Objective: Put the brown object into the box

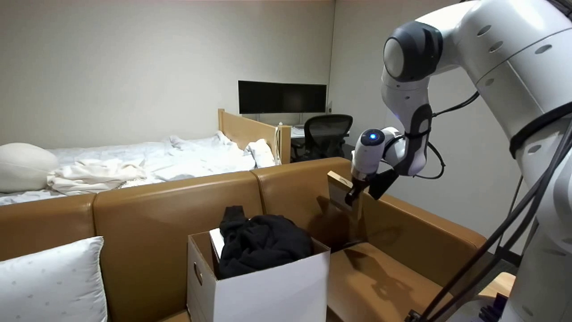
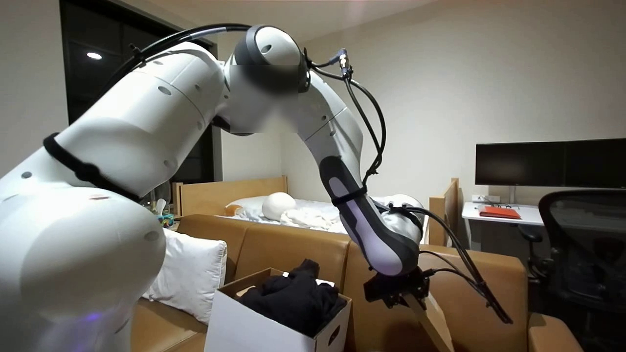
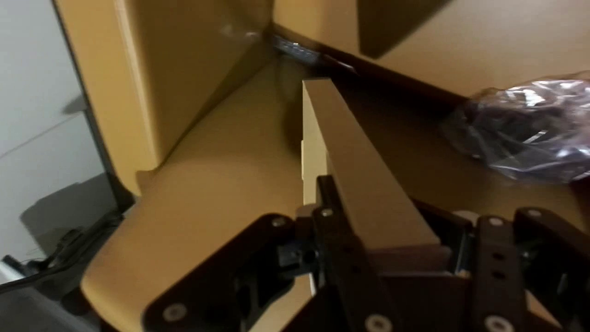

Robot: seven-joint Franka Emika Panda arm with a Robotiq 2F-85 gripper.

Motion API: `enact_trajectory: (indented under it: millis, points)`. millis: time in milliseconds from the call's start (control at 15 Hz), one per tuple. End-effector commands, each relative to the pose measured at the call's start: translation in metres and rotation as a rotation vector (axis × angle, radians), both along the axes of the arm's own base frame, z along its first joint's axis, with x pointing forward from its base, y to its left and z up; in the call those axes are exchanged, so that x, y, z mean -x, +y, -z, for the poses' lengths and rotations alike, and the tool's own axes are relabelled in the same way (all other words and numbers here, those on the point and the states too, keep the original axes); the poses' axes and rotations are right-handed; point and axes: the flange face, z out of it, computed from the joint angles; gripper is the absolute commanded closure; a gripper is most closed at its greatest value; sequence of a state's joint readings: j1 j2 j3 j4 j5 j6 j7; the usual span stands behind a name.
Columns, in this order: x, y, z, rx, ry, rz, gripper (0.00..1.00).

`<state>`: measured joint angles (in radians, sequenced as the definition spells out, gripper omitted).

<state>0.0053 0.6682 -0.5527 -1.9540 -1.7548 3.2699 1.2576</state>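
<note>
The tool point(image 3: 392, 212) is pinching the brown object point(image 3: 363, 170): in the wrist view fingers point(image 3: 348, 263) sit on either side of it, narrow edge facing up to the camera. Piece is tilted, over the couch point(image 1: 174, 214), near where the backrest meets the armrest point(image 1: 415, 232). Can't tell if its lower end touches anything. It's outside the box point(image 1: 272, 295), apart from it, on the armrest side. Box is white, open-top, in front of the backrest, base cut off in both exterior views. Black clothing point(image 1: 268, 246) heaped inside, rising over the rim; handle hole point(image 1: 198, 273) in a side wall. White pillow point(image 1: 53, 277) leans on the backrest past the box. Crumpled clear plastic point(image 3: 534, 133) at the wrist view's right edge. Behind the couch: bed point(image 1: 254, 129) with rumpled white bedding point(image 1: 143, 156), then dark monitors point(image 1: 281, 97), black chair point(image 1: 330, 132).
</note>
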Motion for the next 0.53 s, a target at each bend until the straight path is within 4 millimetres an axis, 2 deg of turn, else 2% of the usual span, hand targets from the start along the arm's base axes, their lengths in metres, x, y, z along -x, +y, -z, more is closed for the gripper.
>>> enact_trajectory:
  millis: [0, 67, 133, 200, 333, 400, 467]
  points:
    - [0.029, 0.038, -0.039, -0.120, -0.013, -0.068, 0.93]
    - [0.034, 0.045, -0.044, -0.126, -0.024, -0.047, 0.93]
    - [0.039, 0.041, -0.048, -0.128, -0.028, -0.023, 0.93]
    - [0.018, 0.038, -0.027, -0.102, -0.014, -0.053, 0.74]
    - [0.028, 0.041, -0.039, -0.112, -0.023, -0.040, 0.74]
    - [0.031, 0.041, -0.041, -0.115, -0.024, -0.035, 0.93]
    - [0.029, 0.053, -0.053, -0.103, -0.031, -0.085, 0.93]
